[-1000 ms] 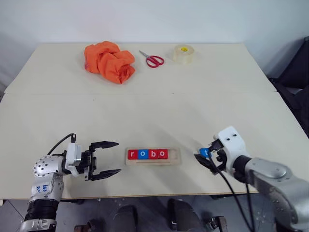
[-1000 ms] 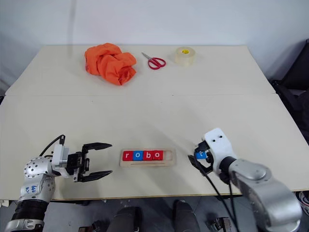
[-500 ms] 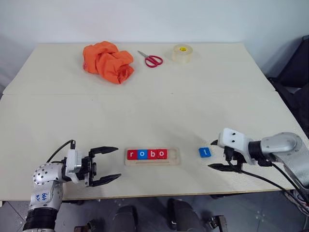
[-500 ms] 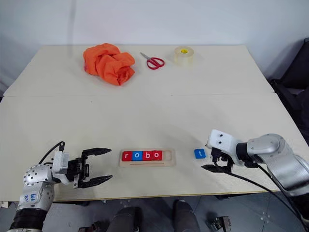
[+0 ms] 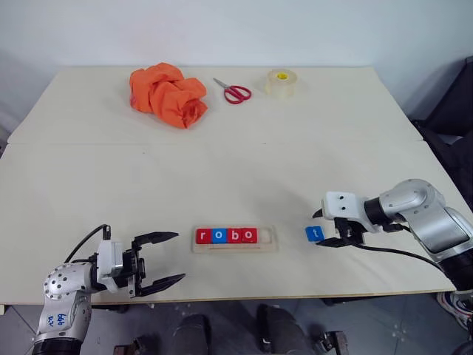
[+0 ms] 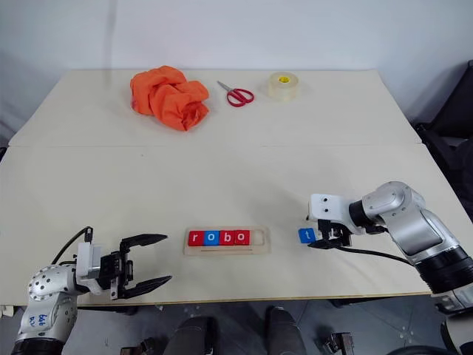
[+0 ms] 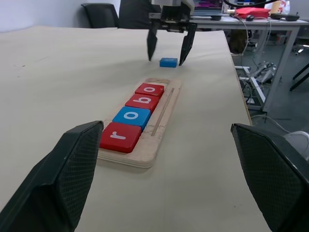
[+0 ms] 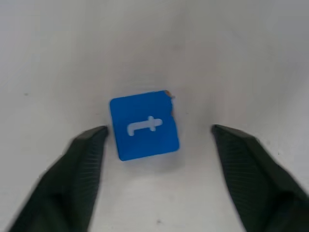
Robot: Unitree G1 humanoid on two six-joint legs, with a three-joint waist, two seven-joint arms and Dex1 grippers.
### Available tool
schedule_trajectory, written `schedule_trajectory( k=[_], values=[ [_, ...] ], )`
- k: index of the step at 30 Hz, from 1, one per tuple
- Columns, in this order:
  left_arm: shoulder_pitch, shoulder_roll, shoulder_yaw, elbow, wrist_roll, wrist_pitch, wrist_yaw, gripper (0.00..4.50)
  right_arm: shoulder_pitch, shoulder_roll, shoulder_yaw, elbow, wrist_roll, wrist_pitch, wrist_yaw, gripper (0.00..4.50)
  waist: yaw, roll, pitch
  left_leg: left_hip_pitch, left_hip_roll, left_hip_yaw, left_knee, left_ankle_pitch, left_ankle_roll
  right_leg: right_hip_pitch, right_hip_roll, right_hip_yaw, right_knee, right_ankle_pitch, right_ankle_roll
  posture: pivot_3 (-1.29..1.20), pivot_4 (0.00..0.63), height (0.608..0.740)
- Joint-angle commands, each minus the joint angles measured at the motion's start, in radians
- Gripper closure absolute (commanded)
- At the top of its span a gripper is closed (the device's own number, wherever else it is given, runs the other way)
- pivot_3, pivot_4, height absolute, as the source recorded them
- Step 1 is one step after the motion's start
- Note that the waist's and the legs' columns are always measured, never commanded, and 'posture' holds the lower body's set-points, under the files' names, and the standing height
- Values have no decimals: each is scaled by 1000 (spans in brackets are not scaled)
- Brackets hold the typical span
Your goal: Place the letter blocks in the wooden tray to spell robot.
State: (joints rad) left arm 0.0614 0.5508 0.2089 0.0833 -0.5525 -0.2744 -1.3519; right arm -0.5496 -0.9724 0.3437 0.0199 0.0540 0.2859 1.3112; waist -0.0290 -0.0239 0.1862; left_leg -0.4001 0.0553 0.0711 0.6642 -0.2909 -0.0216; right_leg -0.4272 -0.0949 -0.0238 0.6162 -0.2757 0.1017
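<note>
On my pale tabletop, a crumpled orange cloth, red-handled scissors and a roll of clear tape line the far edge; near the front edge lies the wooden tray, and just off its right end a blue "t" block lies flat

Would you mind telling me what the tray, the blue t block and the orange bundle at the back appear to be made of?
The wooden tray looks like pale unfinished wood, with layered edges suggesting plywood. The blue t block has a smooth matte painted face; a chipped corner shows a lighter core, possibly wood. The orange bundle looks like soft cloth, crumpled into folds.
</note>
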Motion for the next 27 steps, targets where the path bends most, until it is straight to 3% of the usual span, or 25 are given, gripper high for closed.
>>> schedule_trajectory(
  k=[1, 3, 4, 11, 17, 27],
  values=[
    [8, 3, 15, -32, -18, -12, 5, 0, -13, 14, -3, 29, -42, 3, -14, 2285, -2, 0, 0, 1, 0, 1, 0, 0, 0, 0, 0, 1, 0, 0, 0, 0, 150, 740],
    [3, 4, 15, -28, -17, -13, 4, 0, -17, 21, -8, 27, -43, 9, -14, 2967, -2, 0, 0, 2, 0, 2, 0, 0, 0, 1, 0, 2, 1, 0, -1, 0, 150, 740],
    [-5, 5, 14, -22, -16, -13, 2, 0, -20, 26, -18, 16, -34, 21, -16, 3055, -1, 0, 0, 3, 0, 2, 0, 0, 0, 1, 0, 2, 2, 0, -2, 0, 150, 740],
    [-82, 14, 7, 53, -7, -18, -32, 0, -69, 57, -88, -136, 35, 191, -34, 3055, -1, 2, 1, 4, 0, 4, 0, 1, 0, -1, 0, 4, 4, 0, -1, 0, 150, 740],
    [-152, 6, -10, 116, 0, -33, -68, 0, -119, 97, -38, -351, 63, 471, -72, 3055, 1, 3, 1, 2, 1, 4, -1, 0, -2, -2, 1, 3, 4, -1, -3, 0, 150, 740],
    [-195, 15, -17, 166, 0, -46, -112, 0, -160, 140, 90, -429, 48, 583, -116, 3055, 1, 2, 1, 0, 1, 3, -1, 0, -1, -3, 0, 2, 4, -1, -3, 0, 150, 740]
  ],
)
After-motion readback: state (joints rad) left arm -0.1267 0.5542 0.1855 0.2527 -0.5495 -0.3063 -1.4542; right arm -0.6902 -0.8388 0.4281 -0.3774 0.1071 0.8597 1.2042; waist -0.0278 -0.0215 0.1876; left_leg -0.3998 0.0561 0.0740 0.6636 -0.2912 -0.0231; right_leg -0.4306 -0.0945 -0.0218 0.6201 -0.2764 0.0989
